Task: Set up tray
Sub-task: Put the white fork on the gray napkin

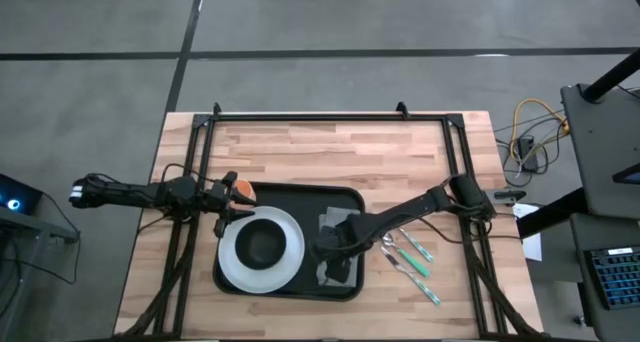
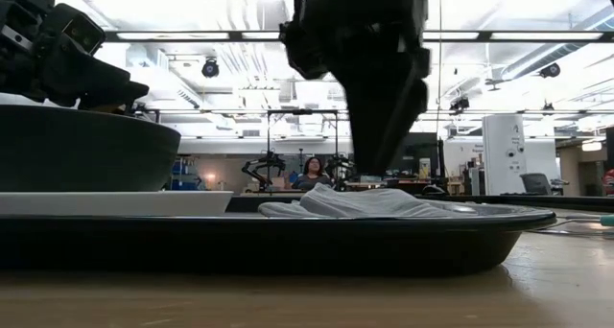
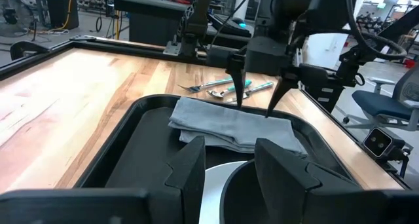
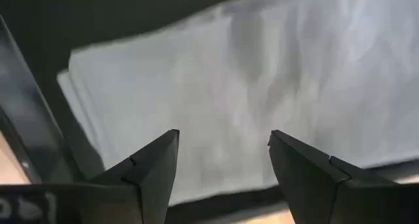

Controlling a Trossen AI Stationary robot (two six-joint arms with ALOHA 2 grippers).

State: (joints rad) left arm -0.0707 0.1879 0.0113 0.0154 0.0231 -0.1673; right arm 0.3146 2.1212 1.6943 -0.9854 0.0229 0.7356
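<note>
one tray (image 1: 345,196), one plate (image 1: 232,265), three utensils (image 1: 412,256).

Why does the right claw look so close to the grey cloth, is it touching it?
Cannot tell. In the left wrist view the right gripper has open fingertips right at the grey cloth, without showing contact or a gap plainly.

Both arms' fingers (image 4: 157,168) spread apart.

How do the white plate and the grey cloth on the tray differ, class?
The white plate is round and rigid, while the grey cloth is soft, folded and roughly rectangular. The plate carries a dark bowl; the cloth carries nothing, with the right hand open just above it. Both lie inside the black tray.
</note>
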